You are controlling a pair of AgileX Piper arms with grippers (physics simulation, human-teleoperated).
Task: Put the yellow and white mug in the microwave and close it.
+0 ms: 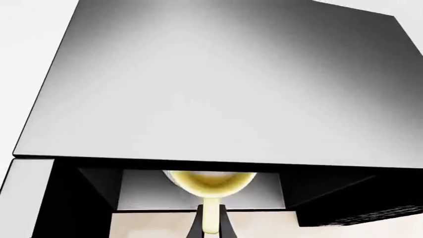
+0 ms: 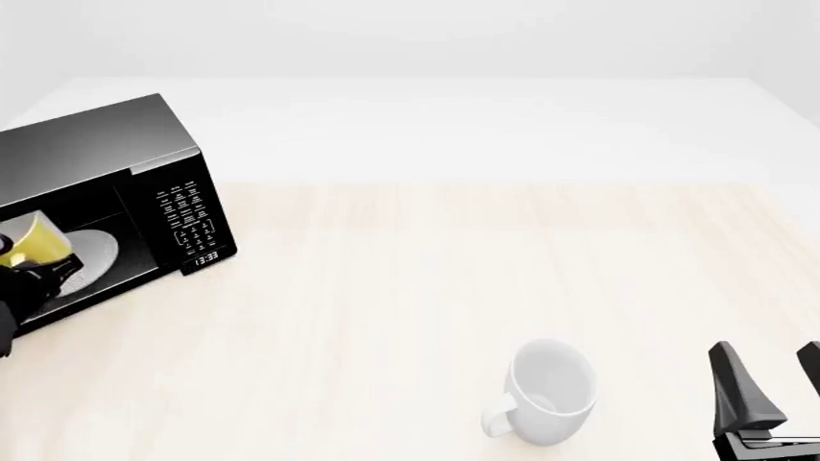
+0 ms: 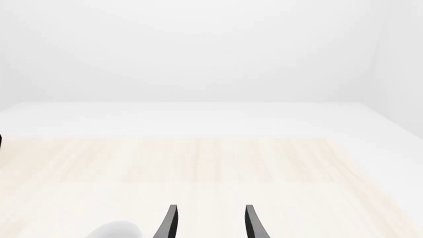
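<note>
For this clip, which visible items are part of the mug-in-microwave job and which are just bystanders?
Part of the job:
- yellow and white mug, held by its handle in the left gripper, inside the open cavity
- microwave

Bystanders:
- white mug, lying on its side on the table
- right gripper, open, idle

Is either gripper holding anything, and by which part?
The left gripper holds the yellow and white mug by its handle; the right gripper is empty.

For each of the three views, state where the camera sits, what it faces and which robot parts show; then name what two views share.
Front: fixed above the arms' side, facing the table; right gripper shows.
Left wrist: behind the left gripper, facing the microwave; fingers clamp the yellow and white mug.
Right wrist: behind the right gripper, facing bare table.
Shared: front and left wrist show mug and microwave.
</note>
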